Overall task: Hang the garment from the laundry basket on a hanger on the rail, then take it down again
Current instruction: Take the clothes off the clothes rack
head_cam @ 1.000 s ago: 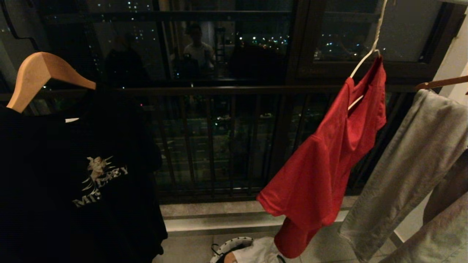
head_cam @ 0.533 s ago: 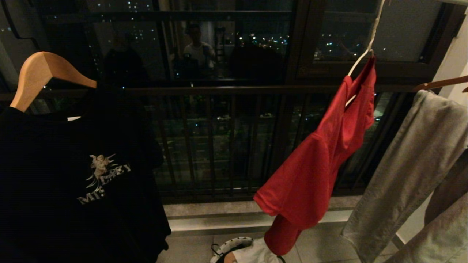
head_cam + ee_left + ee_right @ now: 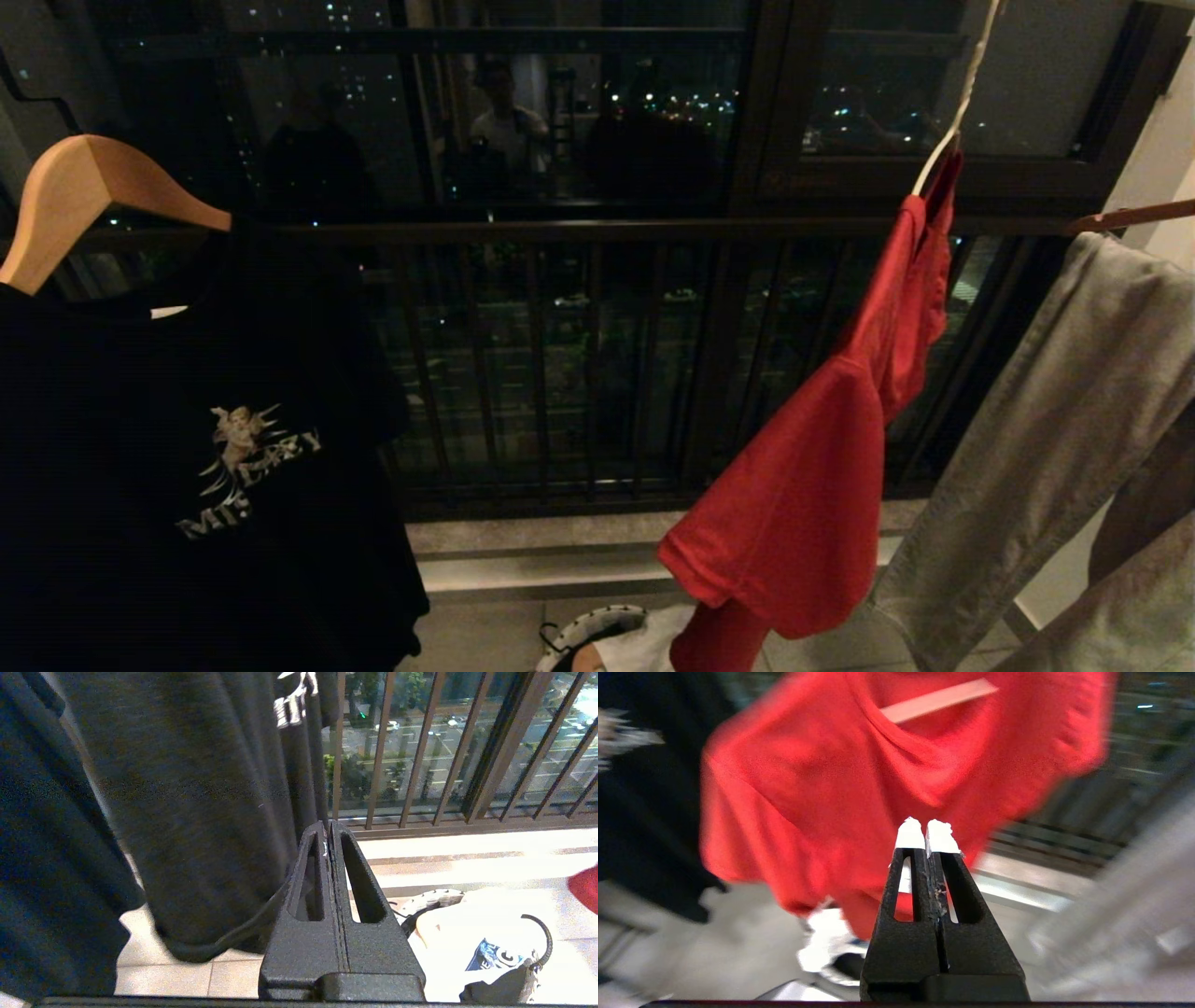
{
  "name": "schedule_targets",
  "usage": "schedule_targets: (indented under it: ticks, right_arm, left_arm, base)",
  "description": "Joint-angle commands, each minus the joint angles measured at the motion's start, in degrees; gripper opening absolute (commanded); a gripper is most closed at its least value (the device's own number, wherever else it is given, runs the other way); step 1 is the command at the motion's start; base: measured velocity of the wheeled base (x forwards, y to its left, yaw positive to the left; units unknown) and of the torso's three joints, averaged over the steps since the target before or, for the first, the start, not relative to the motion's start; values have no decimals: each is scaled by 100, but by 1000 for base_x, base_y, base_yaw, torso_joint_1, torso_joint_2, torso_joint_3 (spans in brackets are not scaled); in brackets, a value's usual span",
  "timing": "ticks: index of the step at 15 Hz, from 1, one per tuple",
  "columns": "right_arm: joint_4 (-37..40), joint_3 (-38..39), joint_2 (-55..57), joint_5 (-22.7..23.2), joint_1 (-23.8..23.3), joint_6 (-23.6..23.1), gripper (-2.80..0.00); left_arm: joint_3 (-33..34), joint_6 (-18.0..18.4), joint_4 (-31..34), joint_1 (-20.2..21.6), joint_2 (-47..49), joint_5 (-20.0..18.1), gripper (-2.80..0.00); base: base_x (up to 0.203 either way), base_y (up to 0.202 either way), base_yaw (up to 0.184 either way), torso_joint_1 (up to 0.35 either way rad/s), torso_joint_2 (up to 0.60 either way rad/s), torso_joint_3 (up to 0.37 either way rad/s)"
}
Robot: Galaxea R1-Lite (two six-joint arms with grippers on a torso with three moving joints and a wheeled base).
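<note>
The red garment (image 3: pixel 822 448) hangs from the thin white hanger (image 3: pixel 962 103) at the right of the head view, turned almost edge-on; the rail is out of view above. Its hem dangles just over the laundry basket (image 3: pixel 597 623) on the floor, which holds a white T-shirt (image 3: pixel 472 933). My right gripper (image 3: pixel 927 833) is shut and empty, its white tips pointing at the garment (image 3: pixel 808 779) below the neck opening, where the hanger bar (image 3: pixel 938 700) shows. My left gripper (image 3: pixel 328 828) is shut and parked low beside the black shirt's hem. Neither arm shows in the head view.
A black printed T-shirt (image 3: pixel 187 448) on a wooden hanger (image 3: pixel 84 196) fills the left. Grey trousers (image 3: pixel 1055 439) hang at the right. The dark balcony railing (image 3: pixel 560 373) and a stone ledge (image 3: pixel 541 551) stand behind. A person is reflected in the window (image 3: pixel 504 121).
The red garment has swung on its hanger: it has turned more edge-on and its top has shifted right. The black shirt has swayed slightly.
</note>
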Motion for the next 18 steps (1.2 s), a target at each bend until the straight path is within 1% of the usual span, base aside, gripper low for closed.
schedule_targets:
  ticks: [1, 3, 4, 6, 7, 8, 10, 11, 12, 13, 15, 17, 18]
  right_arm:
    - [76, -507, 589, 2, 454, 52, -280]
    - [218, -1004, 904, -41, 937, 91, -280]
    - [318, -1211, 1079, -226, 1153, 105, -280]
    - [392, -1433, 1277, -974, 1733, 210, -280]
    - [412, -1547, 1363, -1372, 2061, 314, -280]
    - [434, -1640, 1450, -1904, 2436, 397, -280]
    - [458, -1719, 1610, -3257, 3193, 514, -280]
    - [458, -1737, 1689, -3814, 3486, 621, -280]
    - [452, -1751, 1803, -4209, 3657, 728, -280]
    - [433, -1766, 1894, -4319, 3682, 765, -280]
    - [396, -1804, 2063, -4685, 3717, 845, -280]
    - [373, -2066, 2220, -4988, 3830, 1017, -280]
    - [373, -2200, 2286, -5118, 3895, 1031, -280]
  left_arm:
    - [2, 1, 2, 2, -11, 4, -280]
    - [2, 1, 2, 2, -11, 4, -280]
    - [2, 1, 11, 2, -11, 3, -280]
    - [2, 1, 11, 2, -11, 1, -280]
    - [2, 1, 11, 2, -11, -4, -280]
    - [2, 1, 11, -7, -11, -4, -280]
    - [2, 1, 11, -7, -11, -5, -280]
    - [2, 1, 11, -7, -11, -4, -280]
    - [-2, 1, 11, -7, -11, 0, -280]
    - [-3, 1, 11, -7, -11, -5, -280]
    - [-2, 1, 11, -7, -11, -4, -280]
    - [-1, 1, 11, -7, -11, 3, -280]
    - [2, 1, 11, -7, -11, -5, -280]
  base:
    - [0, 0, 0, 0, 0, 0]
    - [0, 0, 0, 0, 0, 0]
    - [0, 0, 0, 0, 0, 0]
    - [0, 0, 0, 0, 0, 0]
    - [0, 0, 0, 0, 0, 0]
    - [0, 0, 0, 0, 0, 0]
    - [0, 0, 0, 0, 0, 0]
    - [0, 0, 0, 0, 0, 0]
    - [0, 0, 0, 0, 0, 0]
    - [0, 0, 0, 0, 0, 0]
    - [0, 0, 0, 0, 0, 0]
    - [0, 0, 0, 0, 0, 0]
    - [0, 0, 0, 0, 0, 0]
